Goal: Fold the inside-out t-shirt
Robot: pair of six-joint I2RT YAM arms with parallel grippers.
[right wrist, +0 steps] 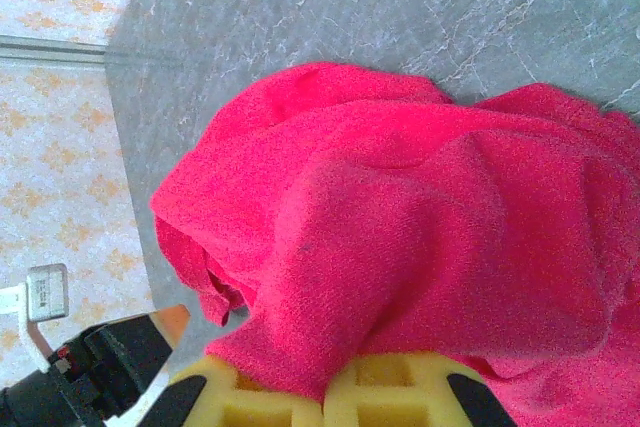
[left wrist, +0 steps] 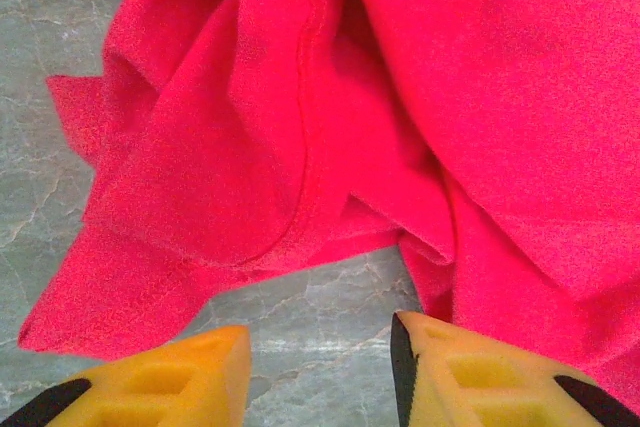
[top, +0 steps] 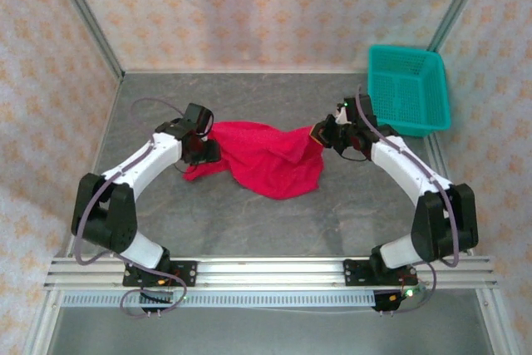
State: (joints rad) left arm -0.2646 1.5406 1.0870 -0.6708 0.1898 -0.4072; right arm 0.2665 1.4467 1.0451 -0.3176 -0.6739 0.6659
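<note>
The bright red t-shirt (top: 270, 155) lies crumpled on the grey table between the two arms. My left gripper (top: 206, 149) sits at its left edge. In the left wrist view the left gripper (left wrist: 320, 372) is open over bare table, with the t-shirt (left wrist: 330, 107) and its stitched hem just ahead of the yellow fingers (left wrist: 190, 377). My right gripper (top: 320, 137) is at the shirt's right end, lifting it slightly. In the right wrist view the right gripper (right wrist: 325, 402) is shut on a pinch of the t-shirt (right wrist: 420, 237). No tag is visible.
A teal mesh basket (top: 407, 87) stands at the back right, close behind the right arm. Patterned walls enclose the table on three sides. Bare grey tabletop (top: 249, 222) lies in front of the shirt, up to the aluminium rail (top: 266, 272) at the near edge.
</note>
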